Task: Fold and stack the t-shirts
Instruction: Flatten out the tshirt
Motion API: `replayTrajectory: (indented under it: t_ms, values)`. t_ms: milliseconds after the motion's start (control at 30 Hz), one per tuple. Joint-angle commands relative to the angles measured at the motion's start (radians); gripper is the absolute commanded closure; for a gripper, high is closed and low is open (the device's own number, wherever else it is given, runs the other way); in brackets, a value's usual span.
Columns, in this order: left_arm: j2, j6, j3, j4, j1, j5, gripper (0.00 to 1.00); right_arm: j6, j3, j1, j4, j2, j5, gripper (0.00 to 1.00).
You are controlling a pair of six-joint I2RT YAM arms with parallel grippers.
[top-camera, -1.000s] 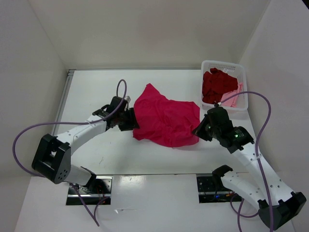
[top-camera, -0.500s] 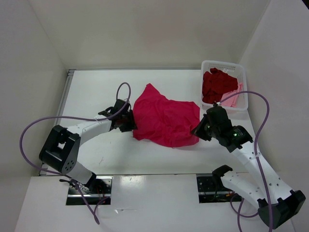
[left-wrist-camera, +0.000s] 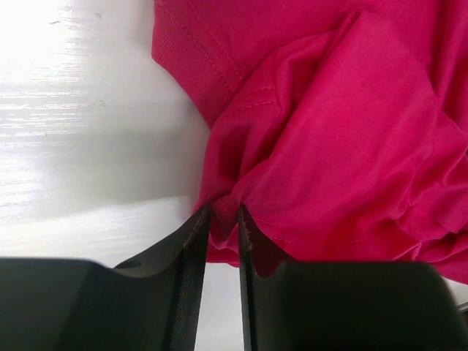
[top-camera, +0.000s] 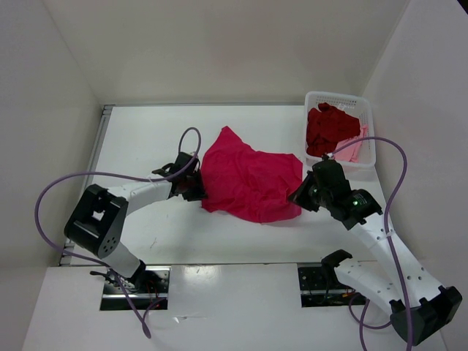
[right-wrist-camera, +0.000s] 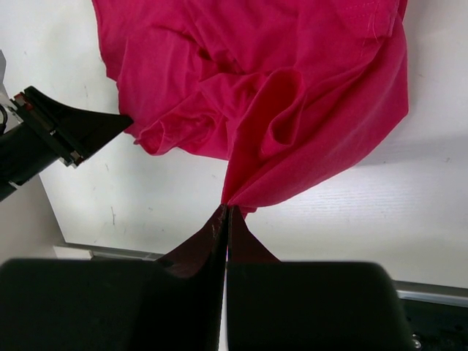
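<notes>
We see a white table point(top-camera: 146, 139) closed in by plain white walls point(top-camera: 219, 44) on three sides. A white plastic basket point(top-camera: 333, 95) with small holes in its sides stands at the table's far right corner. Some faint dark marks point(top-camera: 155, 238) show on the near part of the table.

Three shirts: crimson t-shirt point(top-camera: 252, 183), dark red t-shirt point(top-camera: 330, 128), light pink t-shirt point(top-camera: 355, 148) — plus one basket point(top-camera: 333, 96) — and two arms: left arm point(top-camera: 139, 192), right arm point(top-camera: 374, 235).
</notes>
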Motion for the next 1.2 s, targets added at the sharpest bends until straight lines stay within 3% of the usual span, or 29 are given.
replayTrajectory:
  t_ms: [0,167,333,567,667,900,967,1167]
  values:
    - [-0.045,0.009,0.01,0.005,-0.001,0.013,0.73,0.001,0.012,-0.006,0.051,-0.001,-0.015,0.99]
    - [-0.118,0.029,0.068,-0.09,-0.001,0.013,0.75,-0.009,0.003,-0.006,0.07,0.022,-0.015,0.99]
    - [-0.288,0.038,0.151,-0.239,-0.001,-0.013,0.87,-0.03,0.072,-0.006,0.07,0.058,-0.024,0.99]
    - [-0.514,0.066,0.389,-0.433,0.154,0.007,0.96,-0.101,0.322,-0.006,-0.011,0.134,-0.024,1.0]
    - [-0.513,0.11,0.625,-0.525,0.218,-0.035,0.96,-0.133,0.509,-0.006,-0.083,0.174,0.002,1.0]
    - [-0.396,0.187,1.135,-0.629,0.218,-0.247,0.96,-0.177,0.995,-0.006,-0.172,0.294,0.022,1.0]
    - [-0.358,0.198,1.186,-0.629,0.218,-0.287,0.96,-0.177,1.063,-0.006,-0.16,0.338,0.013,1.0]
    - [-0.231,0.279,1.197,-0.56,0.218,-0.398,0.96,-0.197,1.017,-0.006,0.001,0.504,-0.018,1.0]
